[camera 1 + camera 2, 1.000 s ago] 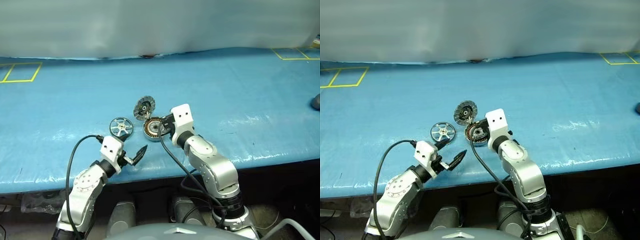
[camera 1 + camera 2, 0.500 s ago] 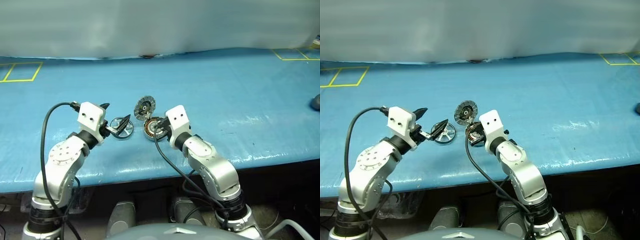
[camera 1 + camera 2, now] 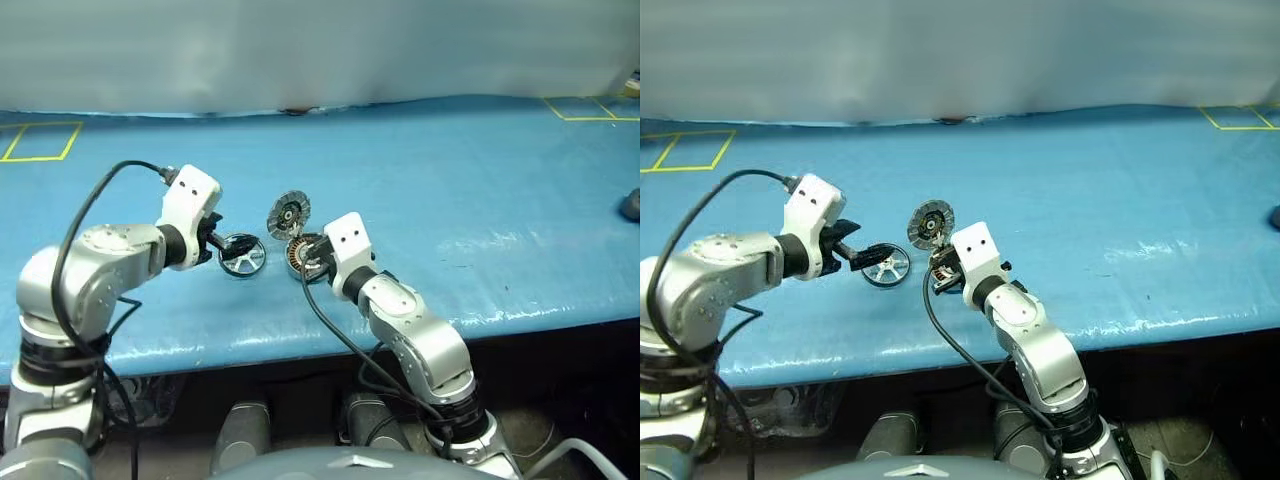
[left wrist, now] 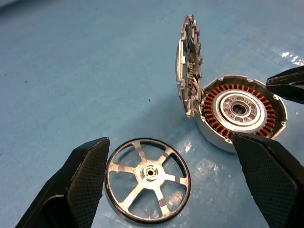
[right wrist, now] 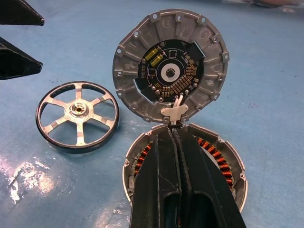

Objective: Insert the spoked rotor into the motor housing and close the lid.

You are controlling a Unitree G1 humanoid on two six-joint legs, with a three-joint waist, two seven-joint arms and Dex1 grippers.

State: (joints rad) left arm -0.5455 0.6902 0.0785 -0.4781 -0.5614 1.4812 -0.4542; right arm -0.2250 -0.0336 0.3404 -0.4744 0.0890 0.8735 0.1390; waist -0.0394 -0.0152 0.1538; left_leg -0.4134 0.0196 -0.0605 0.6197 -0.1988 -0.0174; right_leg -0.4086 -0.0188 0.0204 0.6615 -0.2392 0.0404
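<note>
Your left gripper (image 4: 166, 185) has risen from the counter (image 3: 480, 180) edge and now hangs wide open over the rotor (image 4: 147, 186). Your right gripper (image 5: 175, 156), fingers pressed together, rests over the housing (image 4: 242, 111), lid (image 5: 170, 66) upright.

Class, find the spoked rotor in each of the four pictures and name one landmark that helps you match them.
Left eye view: the rotor lies flat on the blue table, at the left gripper.
Right eye view: rotor left of the upright lid.
Left wrist view: rotor between that gripper's open fingers.
Right wrist view: rotor beside the housing.
Shared landmark: the lid, standing open at the housing's edge.
</note>
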